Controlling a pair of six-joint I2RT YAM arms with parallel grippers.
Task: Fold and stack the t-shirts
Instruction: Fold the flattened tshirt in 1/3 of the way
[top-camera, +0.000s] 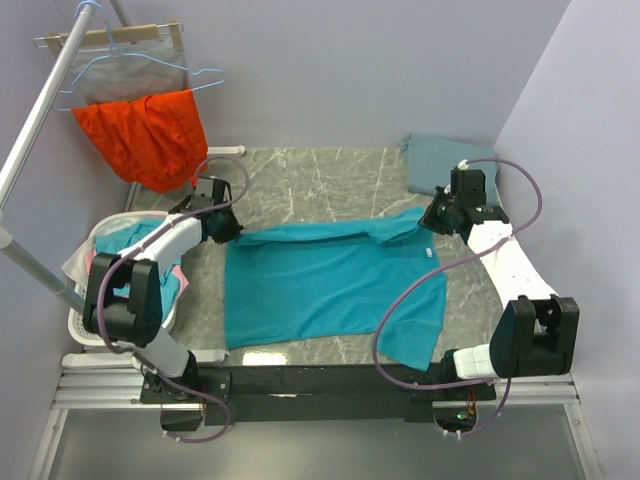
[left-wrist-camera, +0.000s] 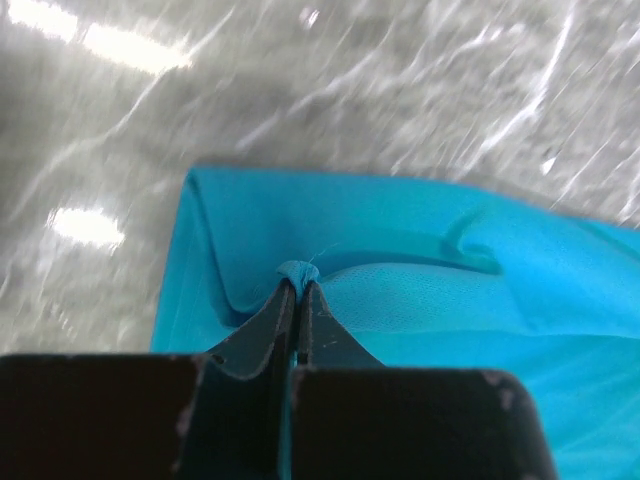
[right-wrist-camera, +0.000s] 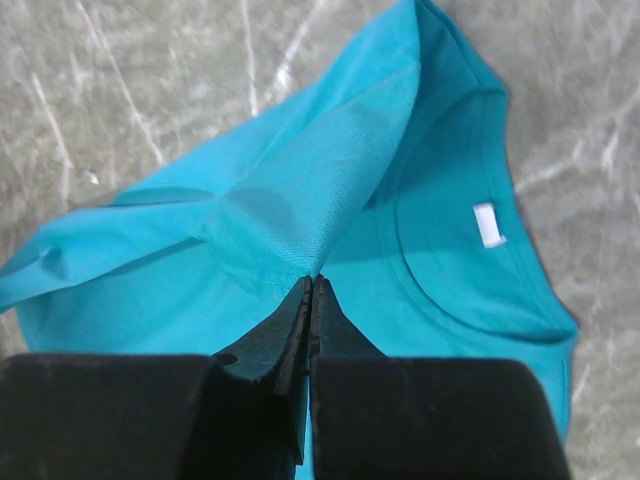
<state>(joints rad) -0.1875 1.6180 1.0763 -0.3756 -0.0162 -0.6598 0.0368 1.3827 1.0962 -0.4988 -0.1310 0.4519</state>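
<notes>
A bright teal t-shirt (top-camera: 320, 285) lies spread on the marble table, its far edge lifted and folded toward the near side. My left gripper (top-camera: 232, 232) is shut on the shirt's far left edge, a pinch of cloth showing at the fingertips (left-wrist-camera: 298, 278). Over at the far right, my right gripper (top-camera: 432, 222) is shut on a lifted fold of the teal shirt (right-wrist-camera: 300, 215) beside the collar and its white neck label (right-wrist-camera: 488, 224). The slate grey-blue t-shirt (top-camera: 432, 162) lies folded at the table's far right corner.
An orange-red garment (top-camera: 145, 135) hangs from a rack at the far left. A white laundry basket (top-camera: 85, 320) with clothes stands left of the table beside the left arm. The teal shirt's right sleeve hangs over the near table edge (top-camera: 415, 345).
</notes>
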